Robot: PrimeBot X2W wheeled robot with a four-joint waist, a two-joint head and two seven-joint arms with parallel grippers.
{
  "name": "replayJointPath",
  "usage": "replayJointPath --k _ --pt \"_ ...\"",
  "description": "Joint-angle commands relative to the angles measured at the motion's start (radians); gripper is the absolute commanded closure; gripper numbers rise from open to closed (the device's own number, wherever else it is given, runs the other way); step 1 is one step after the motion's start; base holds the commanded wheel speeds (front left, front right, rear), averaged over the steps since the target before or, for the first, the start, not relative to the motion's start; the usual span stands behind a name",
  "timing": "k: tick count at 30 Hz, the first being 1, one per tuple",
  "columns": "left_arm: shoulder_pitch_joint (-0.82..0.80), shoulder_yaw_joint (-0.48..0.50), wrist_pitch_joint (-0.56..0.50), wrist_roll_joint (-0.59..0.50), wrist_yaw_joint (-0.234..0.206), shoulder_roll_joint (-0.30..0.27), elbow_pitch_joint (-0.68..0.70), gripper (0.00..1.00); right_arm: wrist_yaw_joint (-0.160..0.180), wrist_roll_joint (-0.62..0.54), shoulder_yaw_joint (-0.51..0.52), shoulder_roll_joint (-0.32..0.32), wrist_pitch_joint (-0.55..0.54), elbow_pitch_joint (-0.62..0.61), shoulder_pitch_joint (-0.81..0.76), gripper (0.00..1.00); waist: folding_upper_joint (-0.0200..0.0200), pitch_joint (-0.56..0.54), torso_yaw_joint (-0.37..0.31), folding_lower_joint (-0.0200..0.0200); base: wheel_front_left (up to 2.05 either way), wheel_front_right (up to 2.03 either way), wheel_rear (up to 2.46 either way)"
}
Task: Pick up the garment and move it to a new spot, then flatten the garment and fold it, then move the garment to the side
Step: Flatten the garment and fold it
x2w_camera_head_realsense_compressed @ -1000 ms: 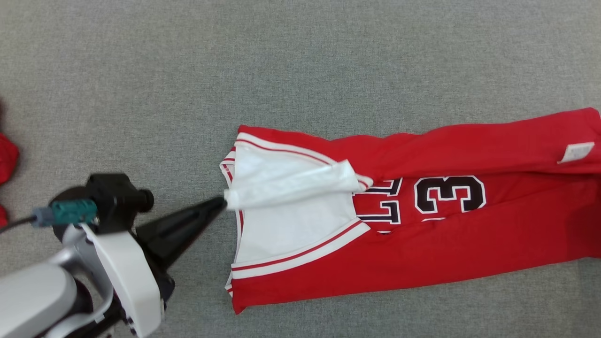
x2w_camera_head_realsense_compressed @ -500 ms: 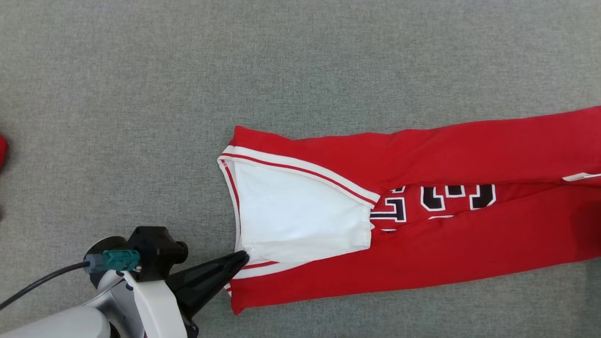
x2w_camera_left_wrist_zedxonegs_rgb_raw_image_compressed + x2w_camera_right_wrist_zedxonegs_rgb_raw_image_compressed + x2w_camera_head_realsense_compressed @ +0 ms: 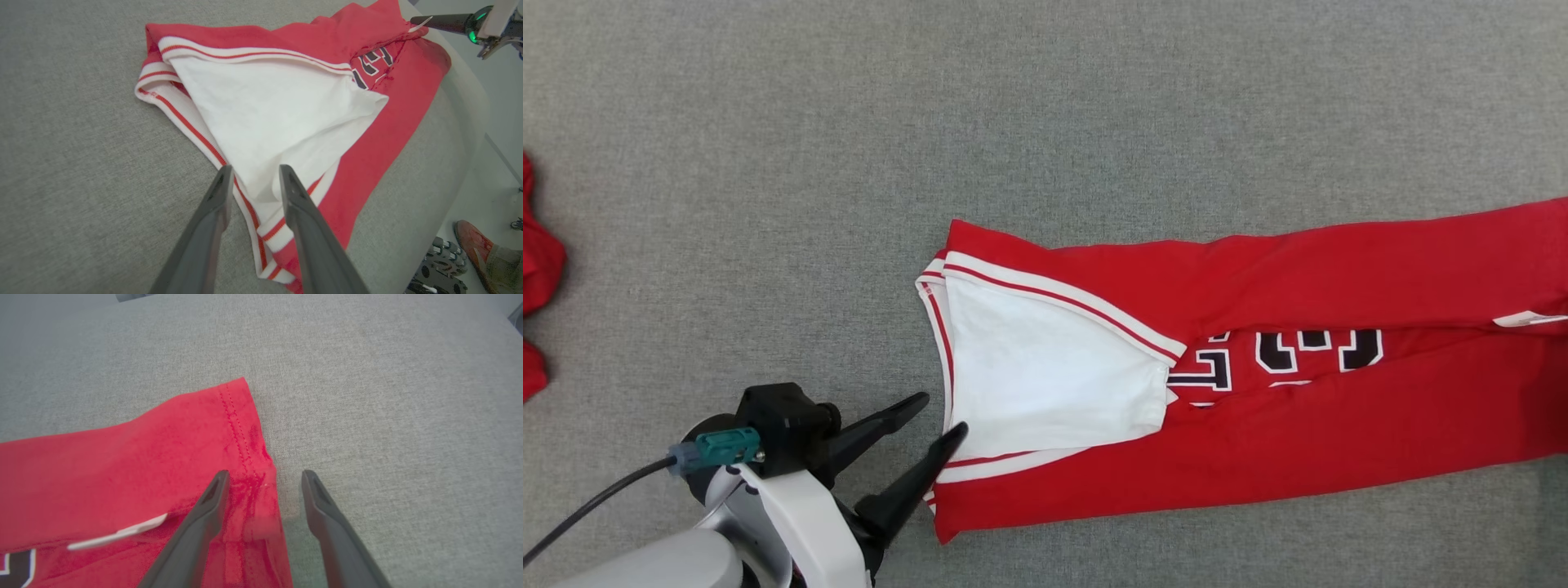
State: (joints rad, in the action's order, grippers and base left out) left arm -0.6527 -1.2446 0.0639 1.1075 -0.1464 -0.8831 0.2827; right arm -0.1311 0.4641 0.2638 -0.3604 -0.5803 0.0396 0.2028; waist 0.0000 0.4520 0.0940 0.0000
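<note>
Two left gripper (image 3: 943, 412) jaws have parted, seemingly releasing the garment (image 3: 1298, 429).

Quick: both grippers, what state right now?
Left gripper: open, at the jersey trim, not gripping.
Right gripper: open, at the jersey hem.

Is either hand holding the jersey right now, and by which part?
Nothing is held. The left hand stands open over the red jersey's striped trim, and the right hand stands open at its hem corner; neither is clamped.
</note>
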Motion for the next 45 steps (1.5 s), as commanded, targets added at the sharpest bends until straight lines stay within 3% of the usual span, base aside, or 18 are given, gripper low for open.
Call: replayJointPath --k 1,6,12,17,22,23,27,35,41,43,44,45 --pt "0.023 0.009 0.021 0.008 -0.017 0.012 -0.004 0.0 0.001 0.0 0.015 0.005 0.016 -0.012 -0.019 0.0 0.0 -0.028 -0.003 0.0 0.0 0.0 0.0" --pt "0.065 0.038 0.094 0.029 -0.071 0.038 -0.02 0.0 0.001 -0.006 0.027 0.01 0.07 -0.057 -0.058 0.0 0.0 -0.082 -0.005 0.0 0.0 0.0 0.0" --pt "0.16 0.143 0.193 0.025 -0.216 0.1 -0.069 0.0 0.001 -0.057 0.021 0.046 0.23 -0.101 -0.12 0.0 0.0 -0.167 -0.006 0.0 0.0 0.0 0.0" --pt "0.27 0.284 0.201 -0.153 -0.336 0.215 -0.103 0.0 0.001 -0.085 0.033 0.117 0.334 -0.049 -0.168 0.0 0.0 -0.229 0.017 0.0 0.0 0.0 0.0" --pt "0.394 0.405 0.202 -0.372 -0.397 0.335 -0.106 0.0 0.001 -0.078 0.08 0.168 0.375 0.04 -0.179 0.0 0.0 -0.266 0.061 0.0 0.0 0.0 0.0" --pt "0.435 0.449 0.201 -0.443 -0.409 0.381 -0.106 0.0 0.001 -0.103 0.115 0.178 0.358 0.09 -0.165 0.0 0.0 -0.273 0.084 0.0 0.0 0.0 0.0" --pt "0.501 0.512 0.202 -0.543 -0.388 0.45 -0.121 0.0 0.001 -0.142 0.169 0.173 0.311 0.193 -0.095 0.0 0.0 -0.275 0.126 0.0 0.0 0.0 0.0" --pt "0.55 0.587 0.202 -0.643 -0.29 0.543 -0.172 0.0 0.001 -0.263 0.29 0.135 0.192 0.394 0.01 0.0 0.0 -0.251 0.214 0.0 0.0 0.0 0.0" --pt "0.582 0.639 0.202 -0.682 -0.234 0.592 -0.195 0.0 0.0 -0.271 0.285 0.167 0.117 0.487 0.002 0.0 0.0 -0.242 0.242 0.0 0.0 0.0 0.0" --pt "0.586 0.652 0.202 -0.697 -0.218 0.604 -0.202 0.0 -0.001 -0.264 0.267 0.176 0.098 0.502 -0.013 0.77 0.0 -0.241 0.243 0.0 0.0 0.0 0.0" --pt "0.588 0.66 0.202 -0.704 -0.211 0.608 -0.205 0.0 -0.002 -0.254 0.26 0.179 0.091 0.506 -0.02 1.0 0.0 -0.242 0.241 0.0 0.0 0.0 0.0" --pt "0.592 0.669 0.202 -0.711 -0.204 0.612 -0.207 0.0 -0.002 -0.246 0.257 0.181 0.083 0.511 -0.028 1.0 0.0 -0.244 0.238 0.0 0.0 0.0 0.0"
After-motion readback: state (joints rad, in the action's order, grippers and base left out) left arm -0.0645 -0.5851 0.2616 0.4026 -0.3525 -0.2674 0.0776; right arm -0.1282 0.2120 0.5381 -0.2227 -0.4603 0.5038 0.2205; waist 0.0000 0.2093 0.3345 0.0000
